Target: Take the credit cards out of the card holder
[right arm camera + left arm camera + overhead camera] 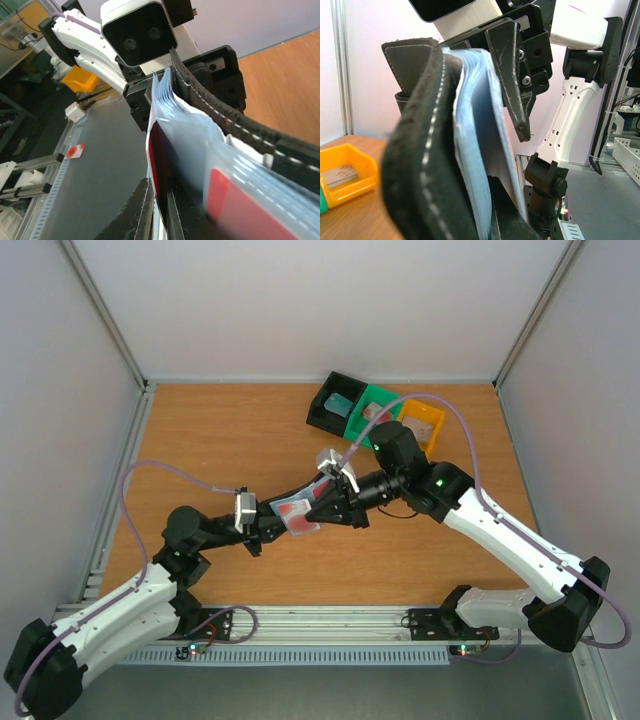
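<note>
My left pincer [278, 524] clamped on card holder [420, 150], held open. My right pincer [158, 200] nearly closed, pinching edge of red credit card [159, 150] in holder's pocket.

Light was bright and even, shadows soft. The card holder [415, 165] blurred against both wrist lenses (the overhead view was sharp).

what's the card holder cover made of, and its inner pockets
The card holder cover looks like black leather or faux leather, matte, with pale stitching along the edge. Its inner pockets seem to be thin flexible plastic, pale blue and translucent; a red card shows through one.
</note>
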